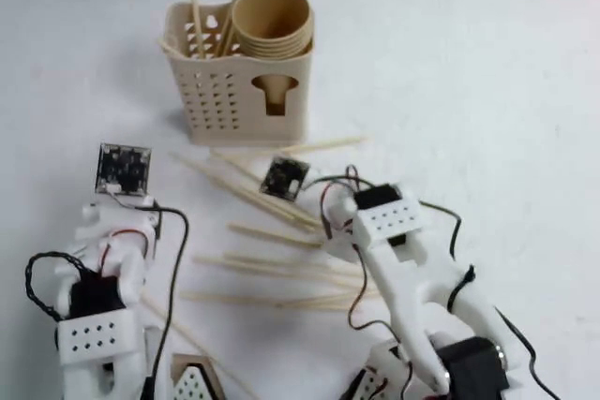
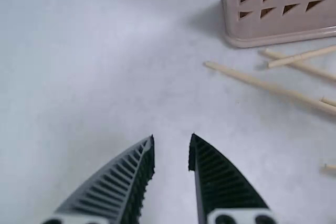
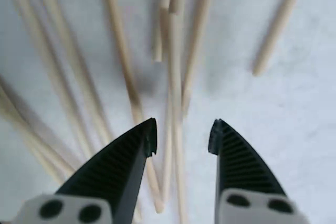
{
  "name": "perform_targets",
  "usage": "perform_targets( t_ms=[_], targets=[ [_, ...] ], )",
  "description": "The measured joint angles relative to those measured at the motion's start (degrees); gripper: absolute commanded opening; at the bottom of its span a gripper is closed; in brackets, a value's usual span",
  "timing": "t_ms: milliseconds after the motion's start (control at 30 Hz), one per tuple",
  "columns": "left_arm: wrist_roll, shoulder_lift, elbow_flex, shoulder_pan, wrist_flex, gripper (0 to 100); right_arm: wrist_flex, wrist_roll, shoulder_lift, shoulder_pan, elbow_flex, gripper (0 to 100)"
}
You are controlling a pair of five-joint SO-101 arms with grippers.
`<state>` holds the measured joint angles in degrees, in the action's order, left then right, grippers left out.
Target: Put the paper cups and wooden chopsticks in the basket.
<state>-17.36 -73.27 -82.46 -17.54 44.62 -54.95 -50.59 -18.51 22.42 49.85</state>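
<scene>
Chopsticks lay scattered in a loose fan across the white surface, in the near middle between the two arms. A few more stood upright in the left half of the basket at the far side. The paper cups were stacked inside the basket's right half, so from where I stood the cup part of the job looked done and clearing the loose sticks was what remained.

The step in hand seemed to be the pick-up of one of those sticks by the right arm, which hung directly over the pile. Its right fingers were spread moderately wide and held nothing. One stick ran lengthwise straight through the gap between the tips, with neighbours lying close on either side and some crossing it. The next move, I judged, called for a short drop and a close on that single stick without catching the one beside it, since they were thin and crowded together.

The left fingers were parted only a little, with nothing between them. They hung over a bare patch of the surface, the basket's corner off to the far right of them and a few stray sticks lying just near of it.
</scene>
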Motion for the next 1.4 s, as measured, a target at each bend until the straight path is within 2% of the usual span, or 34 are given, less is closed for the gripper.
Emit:
perform_targets(
  t_ms=[233, 367, 733, 900, 1233, 1400],
  targets=[
    [0.0, 0.0, -0.4, 0.0, 0.0, 12, 3.4, 0.1, 13.2, 0.1, -5.2, 15.4],
    [0.0, 0.0, -0.7, 0.0, 0.0, 12, 3.4, 0.3, 17.1, -0.1, -7.9, 1.9],
    [0.0, 0.0, -0.7, 0.0, 0.0, 12, 2.9, 0.1, 18.5, -0.2, -9.6, 1.8],
    [0.0, 0.0, -0.7, 0.0, 0.0, 12, -3.2, 0.1, 12.9, 0.3, -8.8, 1.8],
    [0.0, 0.0, -0.7, 0.0, 0.0, 12, -17.0, 0.1, -10.2, 0.9, -8.8, 1.8],
    [0.0, 0.0, -0.7, 0.0, 0.0, 12, -19.4, 0.1, -20.0, 1.1, -8.8, 1.8]
  ],
)
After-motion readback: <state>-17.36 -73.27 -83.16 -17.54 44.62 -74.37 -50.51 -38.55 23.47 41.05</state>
